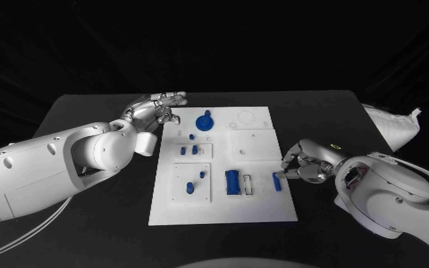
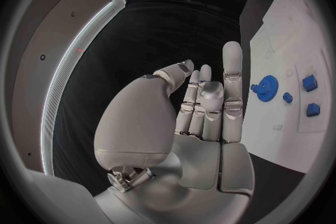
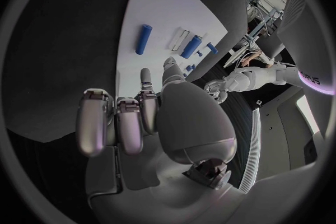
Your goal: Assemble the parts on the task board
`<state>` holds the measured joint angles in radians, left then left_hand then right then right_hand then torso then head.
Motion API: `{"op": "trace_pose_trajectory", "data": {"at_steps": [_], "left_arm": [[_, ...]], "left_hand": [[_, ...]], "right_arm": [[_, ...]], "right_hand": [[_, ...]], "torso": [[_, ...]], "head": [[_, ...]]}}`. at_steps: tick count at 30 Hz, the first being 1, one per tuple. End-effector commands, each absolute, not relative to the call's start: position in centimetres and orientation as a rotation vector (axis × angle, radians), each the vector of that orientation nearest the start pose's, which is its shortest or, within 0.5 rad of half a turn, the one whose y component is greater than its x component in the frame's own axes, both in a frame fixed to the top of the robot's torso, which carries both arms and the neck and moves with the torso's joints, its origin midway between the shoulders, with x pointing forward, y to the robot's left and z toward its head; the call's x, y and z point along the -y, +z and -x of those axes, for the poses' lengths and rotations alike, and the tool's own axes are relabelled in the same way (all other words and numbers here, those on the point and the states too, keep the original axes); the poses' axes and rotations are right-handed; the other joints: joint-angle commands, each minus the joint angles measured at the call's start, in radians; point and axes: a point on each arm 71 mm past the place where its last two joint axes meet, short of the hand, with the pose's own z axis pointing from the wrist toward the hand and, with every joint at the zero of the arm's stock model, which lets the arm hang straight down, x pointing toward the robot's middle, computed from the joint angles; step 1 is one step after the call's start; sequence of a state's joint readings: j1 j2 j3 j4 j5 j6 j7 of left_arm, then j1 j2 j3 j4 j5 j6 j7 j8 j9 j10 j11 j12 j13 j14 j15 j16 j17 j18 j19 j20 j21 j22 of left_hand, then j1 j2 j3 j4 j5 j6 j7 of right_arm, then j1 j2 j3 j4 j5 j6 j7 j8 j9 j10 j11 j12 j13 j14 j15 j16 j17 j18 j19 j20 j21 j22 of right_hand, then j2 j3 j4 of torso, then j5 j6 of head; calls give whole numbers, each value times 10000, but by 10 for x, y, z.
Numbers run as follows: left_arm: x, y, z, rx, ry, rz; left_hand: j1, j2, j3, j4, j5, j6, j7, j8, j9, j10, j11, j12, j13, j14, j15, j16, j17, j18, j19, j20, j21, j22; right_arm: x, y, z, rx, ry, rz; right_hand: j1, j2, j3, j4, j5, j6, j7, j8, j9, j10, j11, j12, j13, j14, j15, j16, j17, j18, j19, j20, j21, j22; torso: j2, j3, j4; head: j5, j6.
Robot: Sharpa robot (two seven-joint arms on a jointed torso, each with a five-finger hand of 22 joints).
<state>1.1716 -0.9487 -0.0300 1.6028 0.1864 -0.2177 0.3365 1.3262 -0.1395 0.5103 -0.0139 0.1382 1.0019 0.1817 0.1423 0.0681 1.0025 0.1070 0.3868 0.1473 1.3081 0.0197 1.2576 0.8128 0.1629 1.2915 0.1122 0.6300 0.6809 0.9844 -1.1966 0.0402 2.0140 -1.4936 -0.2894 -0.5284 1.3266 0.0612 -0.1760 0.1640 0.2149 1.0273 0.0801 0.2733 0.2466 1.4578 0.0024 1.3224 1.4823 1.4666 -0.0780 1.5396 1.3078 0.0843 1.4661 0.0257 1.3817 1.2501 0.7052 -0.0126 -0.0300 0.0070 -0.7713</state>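
Observation:
The white task board [image 1: 259, 209] lies mid-table. On it are a blue gear [image 1: 204, 121], two small blue pieces [image 1: 188, 150], a blue cylinder [image 1: 232, 182] and a blue peg [image 1: 276, 182] near its right edge. My right hand [image 1: 302, 167] hovers at that edge, fingers bent and apart, tips just short of the peg and holding nothing. In the right wrist view the peg [image 3: 143, 39] lies free on the board [image 3: 168, 11] beyond the hand [image 3: 140, 123]. My left hand [image 1: 157, 110] is by the board's far left corner, fingers straight, empty. The left wrist view shows that hand [image 2: 203, 117] beside the gear [image 2: 265, 88].
A white bag-like bundle [image 1: 393, 125] lies beyond the black table's right edge. More small blue pieces [image 1: 190, 187] sit in a raised plate on the board's near left. White sockets and a ring outline [image 1: 247, 119] mark the far right.

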Motion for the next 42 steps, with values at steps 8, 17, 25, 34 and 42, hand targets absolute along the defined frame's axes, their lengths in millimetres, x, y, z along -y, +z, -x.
{"op": "trace_pose_trajectory", "data": {"at_steps": [8,17,25,34,42], "left_arm": [[-232,-188,-468,-14465,-16407,13706],[-233,-189,-468,-14474,-16393,13721],[-233,-189,-468,-14480,-16382,13729],[-233,-189,-468,-14494,-16381,13718],[-233,-189,-468,-14497,-16373,13722]], "left_hand": [[27,41,-3,-79,31,-85,11,69,11,-88,8,30,12,-77,-11,-15,-10,186,-68,4,-39,-14],[27,41,-3,-79,31,-85,11,69,11,-88,8,30,12,-77,-11,-15,-10,186,-68,4,-39,-14],[27,41,-3,-79,31,-85,11,69,11,-88,8,30,12,-77,-11,-15,-10,186,-68,4,-39,-14],[27,41,-3,-79,31,-85,11,69,11,-88,8,30,12,-77,-11,-15,-10,186,-68,4,-39,-14],[31,42,7,-102,32,-96,14,91,10,-134,12,69,8,-97,-10,-18,-49,187,-77,5,-39,-13]], "right_arm": [[242,-217,-365,-19013,3096,322],[233,-234,-364,-19503,2855,902],[228,-238,-365,-19661,2792,1151],[219,-246,-366,-19735,2785,1513],[210,-249,-369,-18923,2260,2794]], "right_hand": [[-124,146,-46,259,-342,655,-134,-118,-26,352,-153,-102,-780,924,-19,-14,2076,-194,93,-17,46,27],[-217,62,-97,331,-412,663,-128,-182,-30,351,-151,-116,-778,919,-24,-28,2054,-188,79,-27,21,-11],[-170,59,-63,324,-334,660,-131,-234,-36,351,-152,-117,-771,920,-24,-26,2059,-188,76,-30,19,-10],[14,71,47,248,-228,705,-144,-317,-38,346,-164,-140,-769,920,-34,-28,2058,-188,72,-37,15,-9],[854,262,708,-210,-1019,756,-180,-514,-61,320,-209,-193,-763,914,-81,-46,2034,-182,54,-79,-15,-37]], "torso": [[5,-6,25],[5,-20,51],[4,-16,31],[3,-9,42],[4,-12,27]], "head": [[-200,46],[-187,1],[-179,-16],[-165,-29],[-128,-46]]}}
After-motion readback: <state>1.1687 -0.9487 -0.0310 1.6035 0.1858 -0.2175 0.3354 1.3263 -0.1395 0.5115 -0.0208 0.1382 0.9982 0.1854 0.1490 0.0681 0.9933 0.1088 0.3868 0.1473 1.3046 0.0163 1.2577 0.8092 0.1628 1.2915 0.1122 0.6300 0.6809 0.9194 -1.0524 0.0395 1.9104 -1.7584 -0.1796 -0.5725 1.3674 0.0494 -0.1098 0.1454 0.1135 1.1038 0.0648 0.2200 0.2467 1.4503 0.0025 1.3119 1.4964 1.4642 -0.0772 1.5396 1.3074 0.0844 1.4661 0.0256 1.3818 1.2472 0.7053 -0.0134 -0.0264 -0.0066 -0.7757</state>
